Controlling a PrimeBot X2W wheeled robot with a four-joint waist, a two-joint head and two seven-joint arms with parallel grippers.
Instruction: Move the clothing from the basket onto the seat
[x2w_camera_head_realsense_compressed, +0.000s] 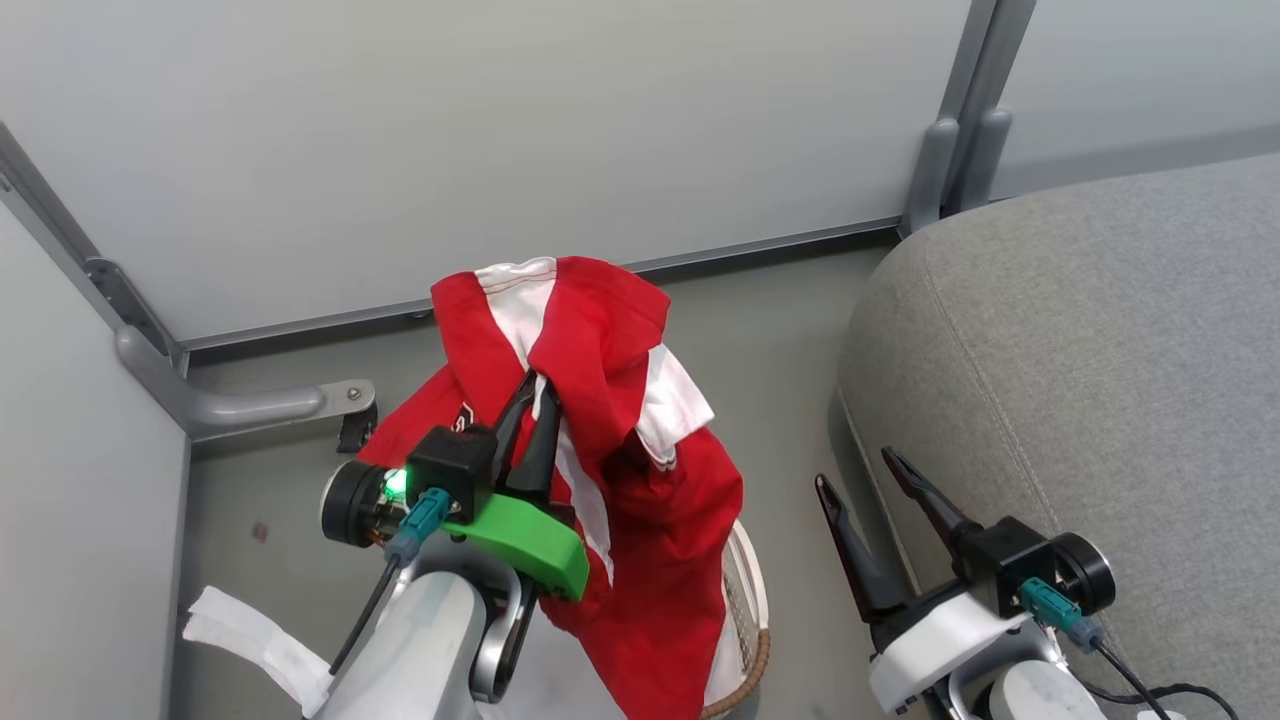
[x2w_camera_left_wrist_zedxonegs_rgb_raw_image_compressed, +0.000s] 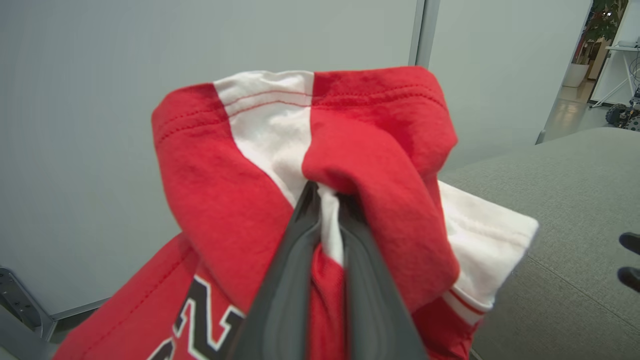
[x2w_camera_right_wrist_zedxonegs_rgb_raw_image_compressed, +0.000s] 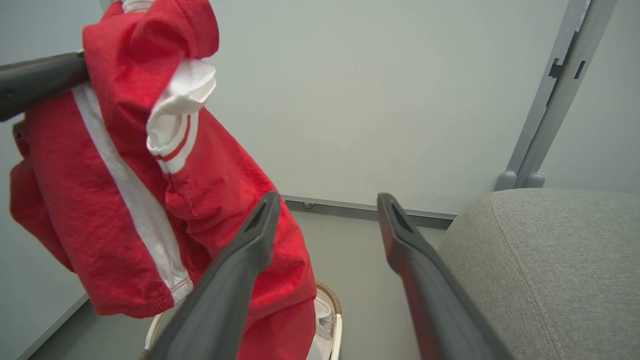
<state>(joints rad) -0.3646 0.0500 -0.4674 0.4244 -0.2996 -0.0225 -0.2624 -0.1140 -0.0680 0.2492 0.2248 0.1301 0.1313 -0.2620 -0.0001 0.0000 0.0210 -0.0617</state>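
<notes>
The red clothing (x2w_camera_head_realsense_compressed: 610, 440) with white stripes hangs in the air, pinched in my left gripper (x2w_camera_head_realsense_compressed: 533, 385), which is shut on a fold near its top. In the left wrist view the two dark fingers (x2w_camera_left_wrist_zedxonegs_rgb_raw_image_compressed: 295, 260) clamp a white stripe of the clothing (x2w_camera_left_wrist_zedxonegs_rgb_raw_image_compressed: 380, 150). The clothing (x2w_camera_right_wrist_zedxonegs_rgb_raw_image_compressed: 125, 200) drapes down over the basket (x2w_camera_head_realsense_compressed: 752, 620), whose brown woven rim shows below it (x2w_camera_right_wrist_zedxonegs_rgb_raw_image_compressed: 332, 305). My right gripper (x2w_camera_head_realsense_compressed: 855, 468) stands open and empty, low beside the grey seat (x2w_camera_head_realsense_compressed: 1100, 350), to the right of the hanging clothing. The seat (x2w_camera_right_wrist_zedxonegs_rgb_raw_image_compressed: 550, 260) lies to the right.
Pale grey partition walls (x2w_camera_head_realsense_compressed: 500, 130) with metal posts (x2w_camera_head_realsense_compressed: 960, 120) and feet (x2w_camera_head_realsense_compressed: 250, 405) close the space behind and to the left. A white strip sticks out from my left arm at the lower left. Bare floor separates the basket and the seat.
</notes>
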